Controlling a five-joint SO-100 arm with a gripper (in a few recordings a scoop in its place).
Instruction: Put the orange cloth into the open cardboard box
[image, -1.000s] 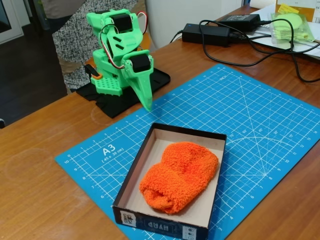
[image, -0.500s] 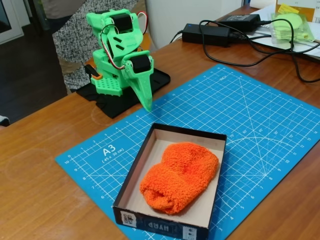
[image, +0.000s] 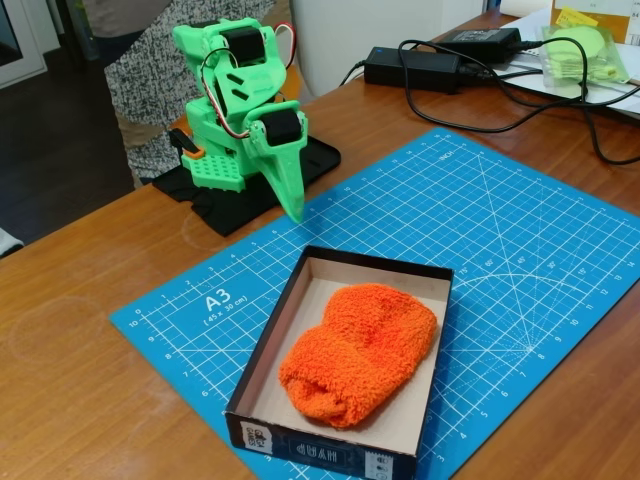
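Plainly, the wooden bench (image: 80, 350) carries everything, and most of its middle is taken by a blue cutting mat (image: 500, 250) laid at an angle, its gridded face giving a flat, marked work area. Toward the bench's far left corner stands the green arm (image: 235, 110) on a black base, folded down on itself as though parked, which keeps it out of the way of the box. Behind it, past the bench's far edge, a person in a speckled garment (image: 140, 80) stands.

On the near part of the mat sits the open cardboard box (image: 270, 345), black outside and plain brown within, its short printed wall facing the near edge of the bench. Inside it lies the orange cloth (image: 360, 350), a soft fluffy lump resting on the box floor and spread along most of its length — by the look of it the task is already done, with nothing left over the walls.

The hand (image: 293, 205) points downward just above the mat's far left edge, well apart from the box; its fingers appear drawn together into one point and grip nothing.

At the bench's far right corner lie two black power bricks (image: 410, 65) with their cables, and a clear bag of pale green pads (image: 585, 50) — off the mat, so apart from the work.
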